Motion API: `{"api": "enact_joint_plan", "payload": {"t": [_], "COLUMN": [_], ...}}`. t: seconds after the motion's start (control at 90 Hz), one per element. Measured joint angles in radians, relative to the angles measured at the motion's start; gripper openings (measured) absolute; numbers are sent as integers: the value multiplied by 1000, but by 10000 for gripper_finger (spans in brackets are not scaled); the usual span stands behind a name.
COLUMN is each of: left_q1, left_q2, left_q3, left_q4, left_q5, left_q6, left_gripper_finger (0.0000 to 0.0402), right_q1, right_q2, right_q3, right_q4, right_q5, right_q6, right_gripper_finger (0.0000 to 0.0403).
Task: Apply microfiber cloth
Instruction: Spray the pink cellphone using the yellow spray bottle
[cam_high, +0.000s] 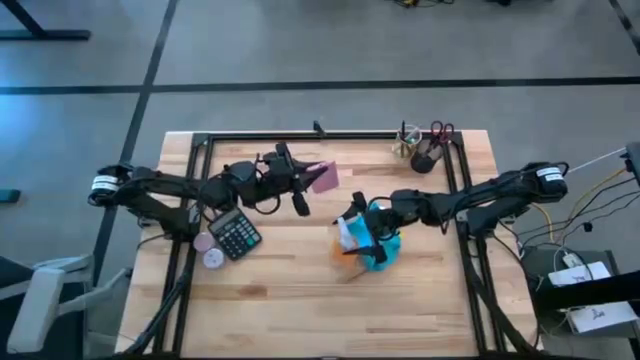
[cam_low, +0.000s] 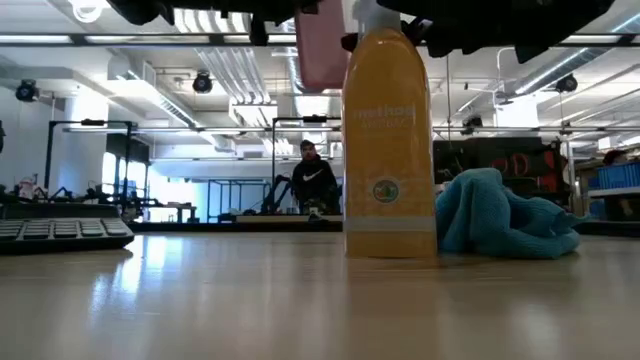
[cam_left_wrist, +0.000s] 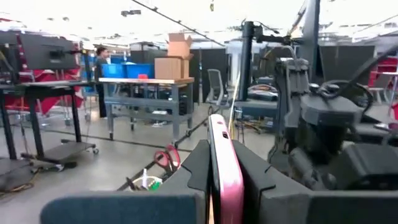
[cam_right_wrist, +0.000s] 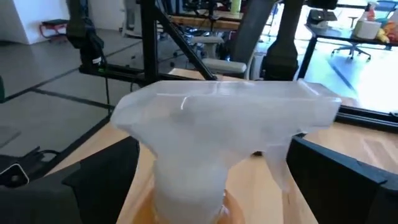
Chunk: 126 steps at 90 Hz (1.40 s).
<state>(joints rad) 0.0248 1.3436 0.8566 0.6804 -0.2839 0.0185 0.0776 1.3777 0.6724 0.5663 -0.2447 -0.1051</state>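
Right end effector (cam_high: 352, 232): over the middle-right of the bench, fingers either side of the neck of an orange plastic spray bottle (cam_low: 390, 150) just under its white trigger head (cam_right_wrist: 227, 118); fingers stand open, with gaps between them and the neck.
Orange spray bottle: upright on the bench in the low view, base on the wood, white top up among the dark arm parts.
Microfiber cloth (cam_low: 500, 215): soft turquoise-blue fabric, bunched in a heap on the bench, touching or just beside the bottle's base; in the high view it lies under the right arm's wrist (cam_high: 385, 240).
Left end effector (cam_high: 305, 180): raised over the back-middle of the bench, fingers closed on the flat faces of a pink-cased phone (cam_left_wrist: 225, 171), held edge-on in the left wrist view.
Pink-cased phone: lifted off the wood; its lower part shows hanging at the top of the low view.
Black desk calculator (cam_high: 235, 235): flat on the left part of the bench, below the left arm.
Small pale pink round object (cam_high: 208, 250): just beside the calculator; what it is I cannot tell.
Dark cup of pens and red-handled scissors (cam_high: 425, 150): back right corner.
Light wooden bench (cam_high: 290, 300): black frame rails along back and sides.
Person in dark clothes (cam_low: 315, 180): seated far off in the room beyond.
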Motion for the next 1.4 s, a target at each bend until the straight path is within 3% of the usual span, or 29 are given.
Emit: {"api": "enact_joint_plan", "payload": {"t": [0.367,0.767,0.856,1.022,1.278,1.4], "left_q1": [-13,-13,2,24,25,25], "left_q2": [0,-38,-19,19,28,28], "left_q3": [0,0,0,0,0,-1], "left_q4": [-5,-92,-60,-41,-43,-66], "left_q5": [6,-26,-23,15,23,23], "left_q6": [7,26,33,35,30,61], "left_gripper_finger": [17,17,17,17,17,17], "right_q1": [0,1,0,-3,-2,-2], "right_q2": [0,0,0,0,-1,-8], "right_q3": [3,4,4,4,4,4], "right_q4": [-2,-2,-4,-8,-12,-20], "right_q5": [0,0,14,37,38,35], "right_q6": [0,7,4,23,57,63], "right_gripper_finger": [362,180,157,164,287,327]}}
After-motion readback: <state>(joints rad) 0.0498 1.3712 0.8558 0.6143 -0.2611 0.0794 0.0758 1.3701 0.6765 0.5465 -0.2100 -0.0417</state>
